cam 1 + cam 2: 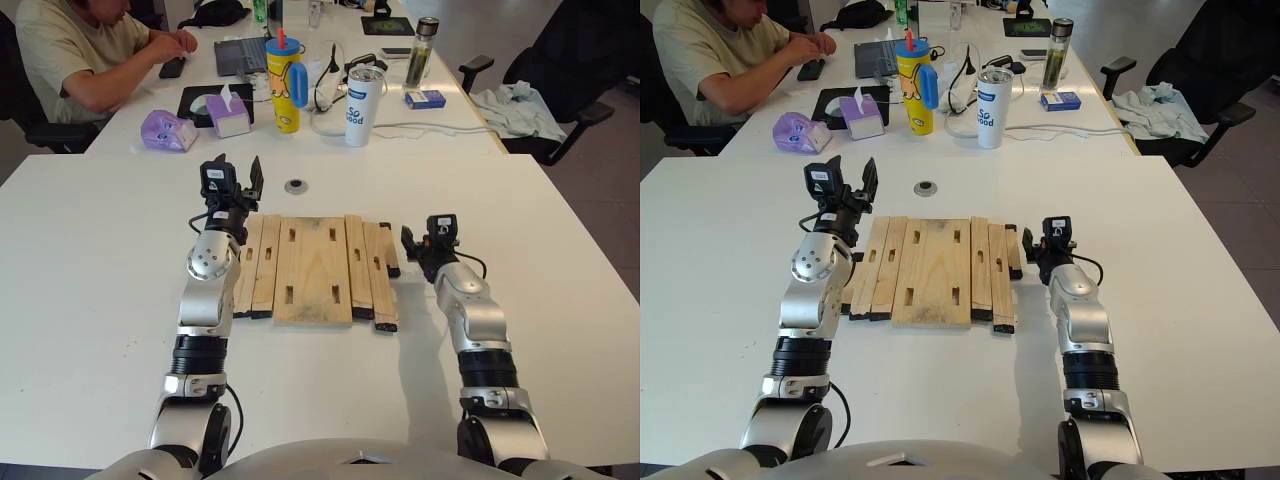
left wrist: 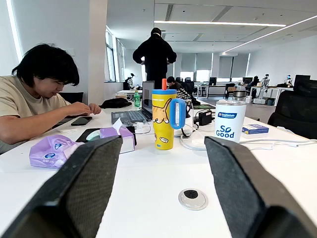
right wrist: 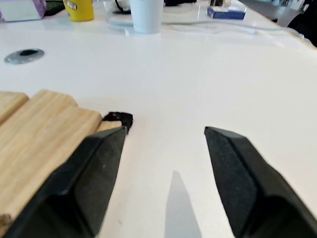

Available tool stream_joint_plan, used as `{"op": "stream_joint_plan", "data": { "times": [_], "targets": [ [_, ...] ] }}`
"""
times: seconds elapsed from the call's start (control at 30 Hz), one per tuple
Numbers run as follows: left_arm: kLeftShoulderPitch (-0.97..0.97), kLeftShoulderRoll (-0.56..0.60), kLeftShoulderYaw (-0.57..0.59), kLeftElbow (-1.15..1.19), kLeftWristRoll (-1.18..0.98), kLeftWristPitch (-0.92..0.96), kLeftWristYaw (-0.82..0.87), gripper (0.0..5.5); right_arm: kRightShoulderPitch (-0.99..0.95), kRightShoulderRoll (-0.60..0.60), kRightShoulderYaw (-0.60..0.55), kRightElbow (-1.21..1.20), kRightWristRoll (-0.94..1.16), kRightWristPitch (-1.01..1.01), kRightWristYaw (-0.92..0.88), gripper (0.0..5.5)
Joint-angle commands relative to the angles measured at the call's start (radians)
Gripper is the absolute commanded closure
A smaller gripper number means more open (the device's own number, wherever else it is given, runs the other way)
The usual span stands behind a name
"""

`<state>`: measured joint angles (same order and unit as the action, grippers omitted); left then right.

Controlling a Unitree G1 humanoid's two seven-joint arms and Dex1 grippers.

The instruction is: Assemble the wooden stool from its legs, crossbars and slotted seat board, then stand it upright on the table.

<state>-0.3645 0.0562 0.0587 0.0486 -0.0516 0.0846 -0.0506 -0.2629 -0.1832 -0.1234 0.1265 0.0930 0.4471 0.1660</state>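
Note:
The wide slotted seat board (image 1: pixel 313 268) lies flat in the middle of the white table (image 1: pixel 100 260). Two slotted wooden slats (image 1: pixel 258 262) lie against its left side, and several narrower dark-ended pieces (image 1: pixel 372 268) against its right. My left gripper (image 1: pixel 235 180) is open and raised over the far end of the left slats, with nothing between its fingers (image 2: pixel 79 193). My right gripper (image 1: pixel 425 240) is open and low over the table, just right of the right-hand pieces (image 3: pixel 44 129); its one finger (image 3: pixel 94 168) is close to a piece's dark end.
A metal cable grommet (image 1: pixel 294 186) sits in the table beyond the boards. Farther back stand a yellow cup (image 1: pixel 283 85), a white tumbler (image 1: pixel 363 105), a tissue box (image 1: pixel 228 112), a purple pack (image 1: pixel 167 130) and cables. Bare table lies left and right of the boards.

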Motion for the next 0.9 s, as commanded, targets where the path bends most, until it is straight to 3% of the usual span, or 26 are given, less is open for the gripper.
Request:
{"op": "stream_joint_plan", "data": {
  "times": [0.03,0.6,0.9],
  "targets": [
    [0.004,0.009,0.003,-0.010,-0.005,0.011,-0.004,2.42,-0.008,-0.025,0.005,-0.020,0.037,0.080,0.052,2.54],
    [-0.005,0.019,0.005,-0.008,-0.011,0.015,-0.010,2.42,0.049,-0.065,0.080,-0.041,0.054,0.236,0.122,2.54],
    [0.011,0.011,-0.002,-0.011,-0.008,0.016,-0.007,2.42,0.022,-0.125,0.046,0.017,0.029,0.186,0.096,2.54]
  ]
}}
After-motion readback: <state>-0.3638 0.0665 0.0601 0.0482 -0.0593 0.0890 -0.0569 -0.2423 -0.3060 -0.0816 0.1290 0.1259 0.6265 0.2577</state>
